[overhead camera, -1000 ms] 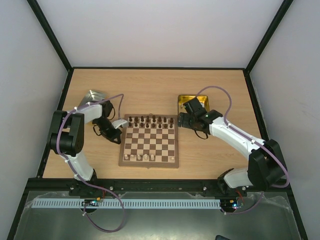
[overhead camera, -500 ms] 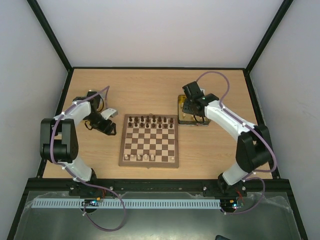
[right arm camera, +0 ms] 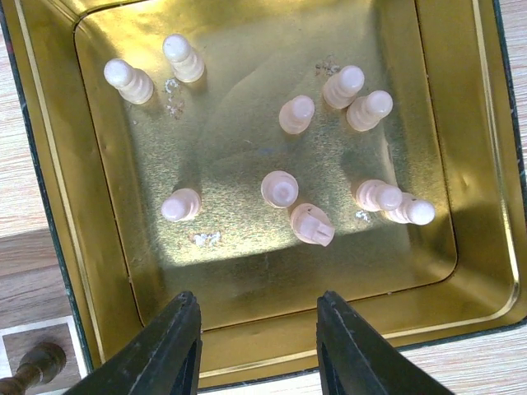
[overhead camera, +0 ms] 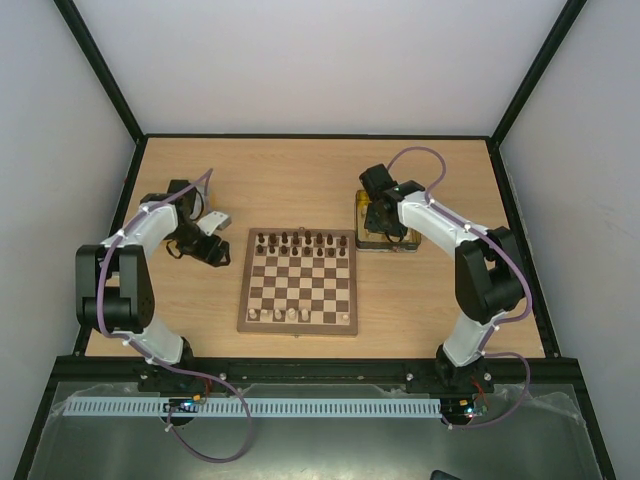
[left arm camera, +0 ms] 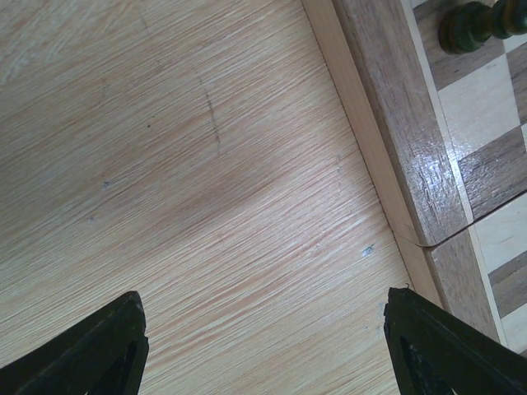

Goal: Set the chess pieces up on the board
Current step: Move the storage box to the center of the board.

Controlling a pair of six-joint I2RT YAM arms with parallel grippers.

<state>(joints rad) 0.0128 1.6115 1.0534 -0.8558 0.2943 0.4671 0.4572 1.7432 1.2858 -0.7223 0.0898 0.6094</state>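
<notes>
Left gripper (left arm camera: 263,337): jaws wide apart, nothing between them, low over the bare table (left arm camera: 165,164) just beside the chessboard's (overhead camera: 300,285) left border. Right gripper (right arm camera: 257,337): jaws parted, holding nothing, above the gold tray (right arm camera: 469,164) off the board's far right corner. Cream pieces (right arm camera: 280,189) lie scattered in the tray. Dark pieces (overhead camera: 300,241) line the board's far rows; a few cream ones stand on the near row

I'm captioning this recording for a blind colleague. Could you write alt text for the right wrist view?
Ten pale cream chess pieces sit scattered in a gold metal tray, seen from above. The right end effector hovers open and empty over the tray's near wall. A dark chess piece on the board shows at bottom left.
</notes>
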